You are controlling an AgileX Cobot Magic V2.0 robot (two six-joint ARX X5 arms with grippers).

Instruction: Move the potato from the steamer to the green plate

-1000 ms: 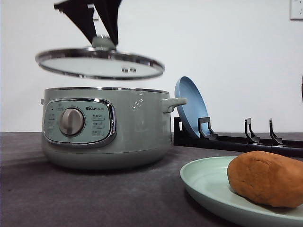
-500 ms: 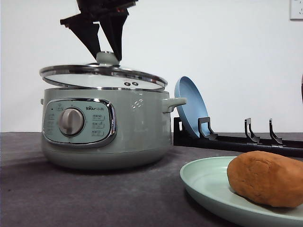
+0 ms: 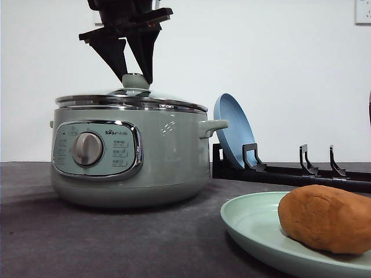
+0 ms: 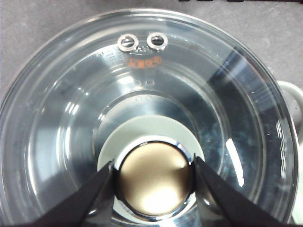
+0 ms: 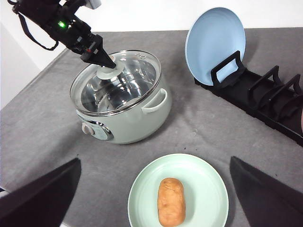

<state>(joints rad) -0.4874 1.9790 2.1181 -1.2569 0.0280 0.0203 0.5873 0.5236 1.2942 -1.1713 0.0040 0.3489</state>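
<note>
On the pale sage-green round steamer [image 3: 130, 156], our left gripper [image 3: 132, 74] clamps the glass lid's knob [image 4: 155, 179]; with the orange-brown potato [image 5: 171, 201] on the mint-green plate [image 5: 208, 179], release comes next.

In the front view, the green plate [image 3: 255, 226] runs off the lower and right edges, and the potato [image 3: 326, 218] is clipped at the right edge. The steamer [image 3: 130, 153] is just left of the black dish rack [image 3: 290, 171], and the blue plate [image 3: 233, 130] covers part of it. The left arm [image 3: 124, 11] is cut by the top edge. In the right wrist view, both fingers [image 5: 40, 196] of the right gripper [image 5: 154, 226] leave the frame's bottom corners.
</note>
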